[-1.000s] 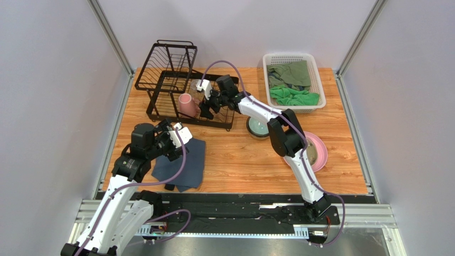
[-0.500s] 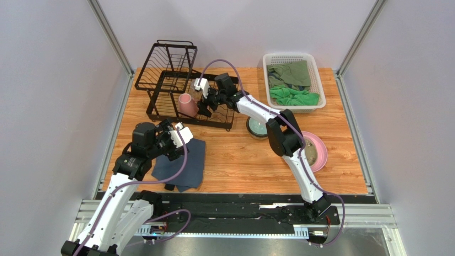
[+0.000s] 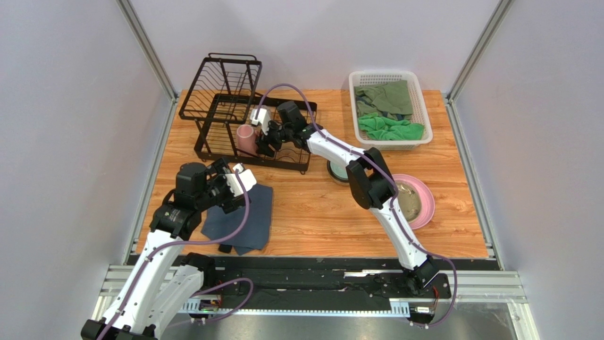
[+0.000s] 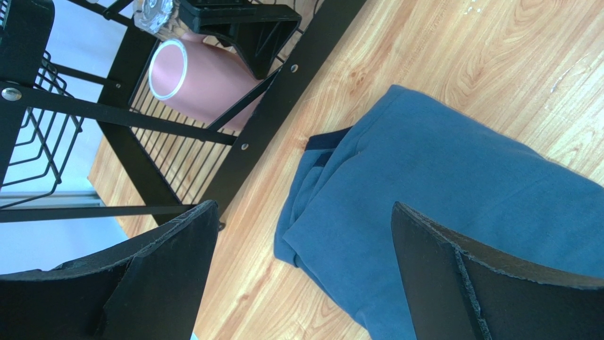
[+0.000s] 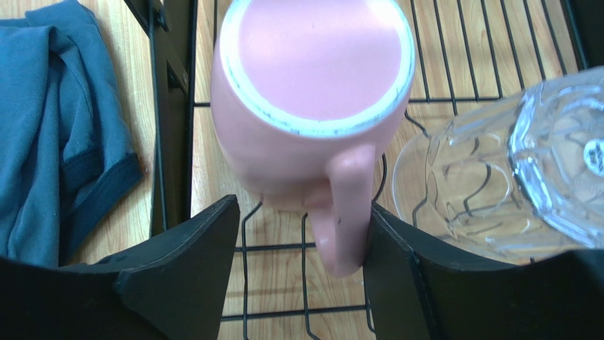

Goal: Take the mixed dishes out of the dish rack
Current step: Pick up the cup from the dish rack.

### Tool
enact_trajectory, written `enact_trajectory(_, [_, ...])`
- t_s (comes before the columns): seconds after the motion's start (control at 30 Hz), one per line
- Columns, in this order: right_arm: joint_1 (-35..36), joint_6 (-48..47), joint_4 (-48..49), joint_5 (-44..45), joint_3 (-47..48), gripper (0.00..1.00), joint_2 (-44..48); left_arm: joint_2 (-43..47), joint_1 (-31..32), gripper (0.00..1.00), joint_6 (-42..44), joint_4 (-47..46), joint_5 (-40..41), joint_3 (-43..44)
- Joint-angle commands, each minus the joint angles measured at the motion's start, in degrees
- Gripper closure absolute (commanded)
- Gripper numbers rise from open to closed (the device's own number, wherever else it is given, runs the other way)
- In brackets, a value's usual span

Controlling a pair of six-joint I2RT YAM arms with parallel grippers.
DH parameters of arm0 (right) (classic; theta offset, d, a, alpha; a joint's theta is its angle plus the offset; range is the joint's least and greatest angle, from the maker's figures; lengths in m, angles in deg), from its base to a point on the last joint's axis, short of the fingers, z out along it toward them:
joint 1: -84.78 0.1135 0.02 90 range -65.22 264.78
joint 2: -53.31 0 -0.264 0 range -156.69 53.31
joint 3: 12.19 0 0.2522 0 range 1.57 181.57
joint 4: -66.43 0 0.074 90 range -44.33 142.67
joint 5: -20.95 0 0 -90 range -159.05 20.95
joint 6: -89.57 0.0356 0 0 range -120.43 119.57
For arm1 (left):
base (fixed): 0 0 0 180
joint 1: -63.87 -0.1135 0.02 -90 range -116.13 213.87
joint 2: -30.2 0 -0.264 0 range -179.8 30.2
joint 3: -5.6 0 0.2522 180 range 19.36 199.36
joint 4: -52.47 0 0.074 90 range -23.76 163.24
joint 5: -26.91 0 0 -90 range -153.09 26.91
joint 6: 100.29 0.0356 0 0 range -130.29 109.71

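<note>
Wooden table (image 3: 319, 212) carries it all, with a black wire dish rack (image 3: 252, 162) at the far left and a white basket (image 3: 386, 74) of green cloths at the far right. A folded blue cloth (image 3: 248, 216) lies near the front, just before the rack, and the left gripper (image 4: 305, 209) hangs over it with its jaws wide apart, holding nothing. Off to the right sits a pink plate (image 3: 427, 205) with a smaller cream plate (image 3: 411, 205) lying on it, both out of the rack and partly hidden by the right arm. A dark bowl (image 3: 339, 170) with a teal inside rests on the table just beside the rack. On the rack's lower tray a pink mug (image 5: 312, 92) stands upside down; the right gripper (image 5: 303, 212) has its jaws apart, one on either side of the mug's handle. A clear glass (image 5: 510, 170) stands on the tray just beside the mug.
</note>
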Motion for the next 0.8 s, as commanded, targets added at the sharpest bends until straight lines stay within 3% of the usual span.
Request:
enact_trajectory(0.0, [0.83, -2.04, 2.08, -0.38, 3.89, 0.38, -1.01, 0.41, -0.2, 0.01, 1.48, -0.35, -0.21, 1.12])
enact_trajectory(0.27, [1.36, -2.75, 2.25, 1.2, 4.77, 0.5, -1.54, 0.5, -0.11, 0.01, 1.74, -0.44, 0.05, 1.03])
enact_trajectory(0.57, [1.63, -2.92, 2.17, 2.87, 4.16, 0.72, -1.19, 0.94, -0.2, 0.01, 1.66, -0.35, 0.05, 0.77])
enact_trajectory(0.77, [1.63, -3.8, 1.9, 4.98, 0.03, 0.8, 0.92, 1.03, -0.2, 0.01, 1.83, -0.18, 0.05, 0.77])
